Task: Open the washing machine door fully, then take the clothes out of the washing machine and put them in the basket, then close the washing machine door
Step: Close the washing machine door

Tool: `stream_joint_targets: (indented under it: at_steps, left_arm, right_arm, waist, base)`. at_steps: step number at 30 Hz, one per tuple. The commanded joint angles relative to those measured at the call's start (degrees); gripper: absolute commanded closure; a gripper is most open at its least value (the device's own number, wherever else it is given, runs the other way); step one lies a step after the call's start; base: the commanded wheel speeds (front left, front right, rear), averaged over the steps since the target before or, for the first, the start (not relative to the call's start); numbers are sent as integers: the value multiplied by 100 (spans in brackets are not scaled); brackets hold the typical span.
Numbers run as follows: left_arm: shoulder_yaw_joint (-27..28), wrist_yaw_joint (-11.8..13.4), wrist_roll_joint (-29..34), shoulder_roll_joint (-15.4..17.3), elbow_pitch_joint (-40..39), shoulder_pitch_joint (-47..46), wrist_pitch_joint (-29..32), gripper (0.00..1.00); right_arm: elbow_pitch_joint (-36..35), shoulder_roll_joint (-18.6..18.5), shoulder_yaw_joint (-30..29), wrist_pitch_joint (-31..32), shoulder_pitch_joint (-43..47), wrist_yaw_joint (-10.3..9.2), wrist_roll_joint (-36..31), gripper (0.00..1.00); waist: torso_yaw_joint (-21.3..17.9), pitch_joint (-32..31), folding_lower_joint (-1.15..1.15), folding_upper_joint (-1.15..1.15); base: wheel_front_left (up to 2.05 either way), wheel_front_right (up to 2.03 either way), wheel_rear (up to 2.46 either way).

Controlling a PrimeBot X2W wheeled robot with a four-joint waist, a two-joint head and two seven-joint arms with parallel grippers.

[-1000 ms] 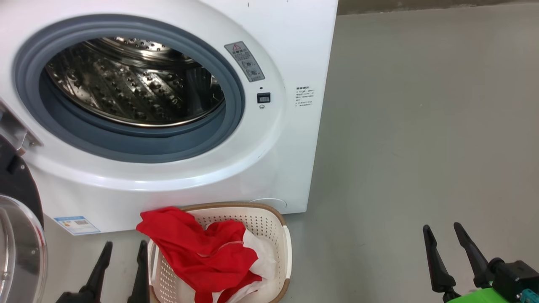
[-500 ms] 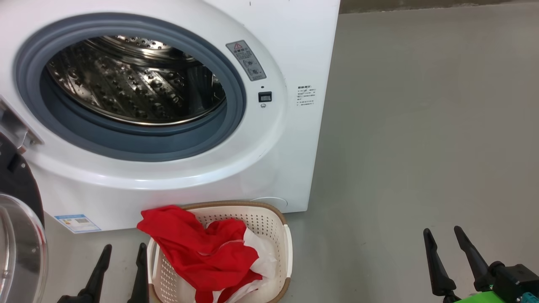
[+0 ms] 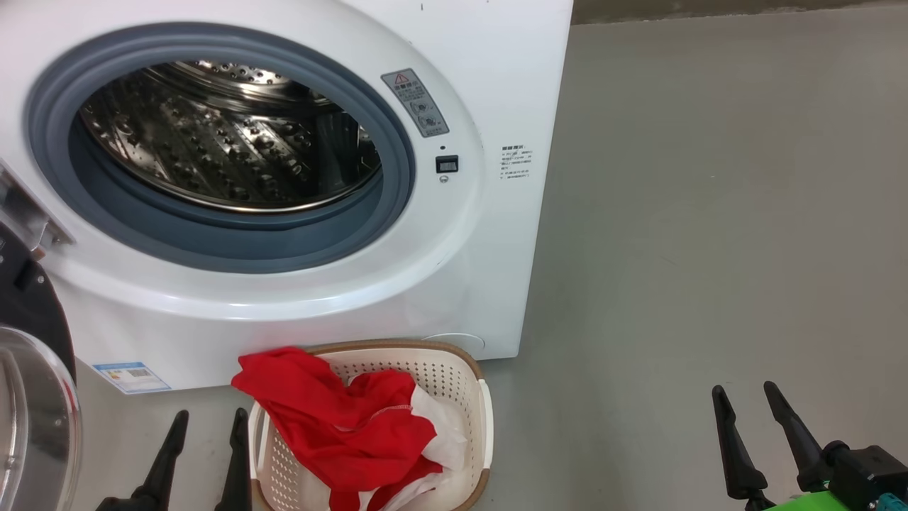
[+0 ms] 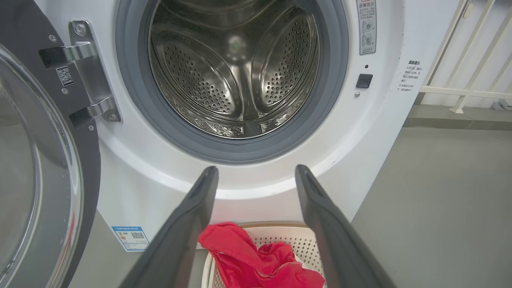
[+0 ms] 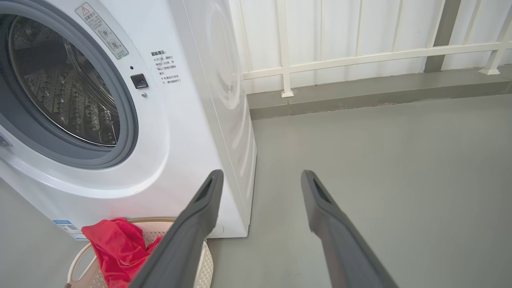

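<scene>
Unmoved, left end effector and right end effector gape empty over grey floor.

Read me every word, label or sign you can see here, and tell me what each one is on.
Grey sticker on the washing machine: red warning triangle; Chinese print too small to read.
Black Chinese print right of the opening: too small to read.
Blue label low on the front: blurred, unreadable.
QR sticker on the washing machine door: code only, no words readable.
</scene>
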Motion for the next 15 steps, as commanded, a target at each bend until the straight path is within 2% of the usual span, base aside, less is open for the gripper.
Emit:
stream_joint_targets:
  at_steps: [1, 8, 15]
  left_arm:
    - [161, 43, -60, 85, -164, -97, -29, 0]
    - [151, 30, -50, 85, -184, -125, -29, 0]
    - [139, 30, -48, 85, -188, -147, -29, 0]
  right_arm:
    - [-143, -70, 118, -37, -135, 28, 33, 0]
    - [-149, -61, 114, -37, -154, 28, 37, 0]
    - [-146, -57, 131, -37, -185, 28, 32, 0]
  waist:
    - [5, 4, 0, 0]
    - [29, 37, 0, 0]
    - [32, 64, 0, 0]
  base:
    - [0, 0, 0]
    - [-21, 21, 0]
    - [-108, 108, 0]
